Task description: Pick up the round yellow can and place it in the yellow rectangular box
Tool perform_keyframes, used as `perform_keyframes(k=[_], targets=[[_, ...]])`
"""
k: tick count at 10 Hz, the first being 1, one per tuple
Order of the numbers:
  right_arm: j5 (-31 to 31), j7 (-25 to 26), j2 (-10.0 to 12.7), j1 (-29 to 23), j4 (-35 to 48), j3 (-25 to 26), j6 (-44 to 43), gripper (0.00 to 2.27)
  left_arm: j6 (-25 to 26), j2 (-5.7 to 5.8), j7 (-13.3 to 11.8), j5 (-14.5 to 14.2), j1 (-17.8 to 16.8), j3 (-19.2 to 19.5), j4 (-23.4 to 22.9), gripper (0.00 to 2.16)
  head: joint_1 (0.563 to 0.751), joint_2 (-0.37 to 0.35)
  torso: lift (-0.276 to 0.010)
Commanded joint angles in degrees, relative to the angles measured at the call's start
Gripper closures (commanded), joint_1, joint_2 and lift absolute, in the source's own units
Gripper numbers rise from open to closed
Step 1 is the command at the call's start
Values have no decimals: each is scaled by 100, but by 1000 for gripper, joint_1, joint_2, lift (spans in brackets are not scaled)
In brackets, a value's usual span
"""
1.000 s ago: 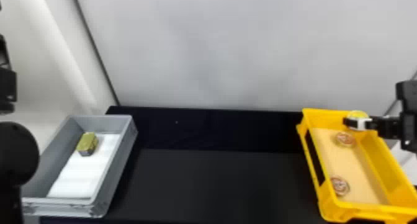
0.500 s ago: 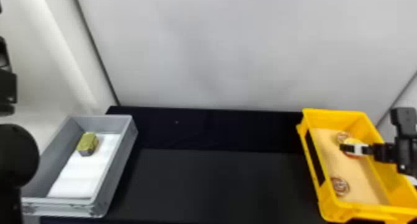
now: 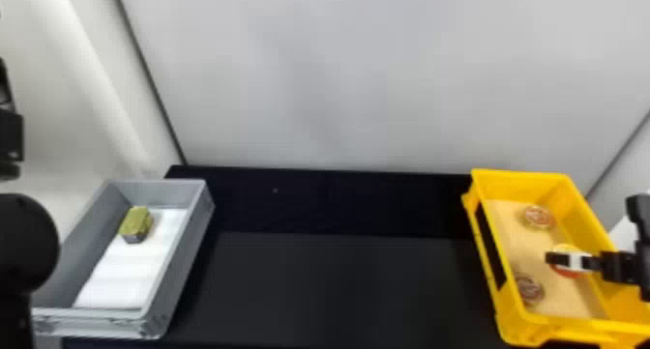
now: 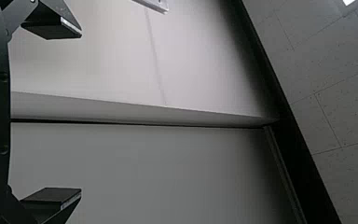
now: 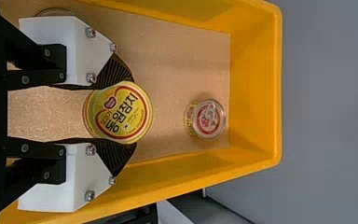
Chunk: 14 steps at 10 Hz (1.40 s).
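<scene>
Over the yellow box's (image 3: 517,186) bottom, my right tool (image 3: 556,259) is clamped on the round can (image 5: 119,112), though I cannot tell whether that can touches down. Two other cans, one farther off (image 3: 538,217) and one nearer (image 3: 530,290), lie close by. Off to my left, my left tool (image 4: 80,113) stands apart.

R gripper (image 3: 574,261) at R side w/ fingers (image 5: 115,71) part-closed; L arm (image 3: 24,244) at L edge, its fingers (image 4: 52,31) wide apart.
</scene>
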State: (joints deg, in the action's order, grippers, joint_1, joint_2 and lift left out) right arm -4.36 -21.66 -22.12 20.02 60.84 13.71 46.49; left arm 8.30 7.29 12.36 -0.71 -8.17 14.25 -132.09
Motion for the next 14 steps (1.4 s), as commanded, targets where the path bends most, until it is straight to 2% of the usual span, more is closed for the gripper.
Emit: perform_keyframes(k=[1, 9, 11, 14], targets=[[22, -6, -20, -183, 147, 80, 108, 780, 14, 1, -5, 0, -9, -1, -10, 88, 694, 54, -3], [31, 3, -38, -385, 244, 159, 240, 770, 14, 9, -14, 0, -9, -1, -19, 88, 694, 54, -3], [207, 3, -38, -385, 191, 194, 240, 486, 14, 9, -14, 0, -9, 8, -19, 88, 694, 54, -3], [849, 575, -29, -438, 218, 167, 434, 140, 14, 9, -31, 0, 26, 43, -19, 88, 694, 54, -3]])
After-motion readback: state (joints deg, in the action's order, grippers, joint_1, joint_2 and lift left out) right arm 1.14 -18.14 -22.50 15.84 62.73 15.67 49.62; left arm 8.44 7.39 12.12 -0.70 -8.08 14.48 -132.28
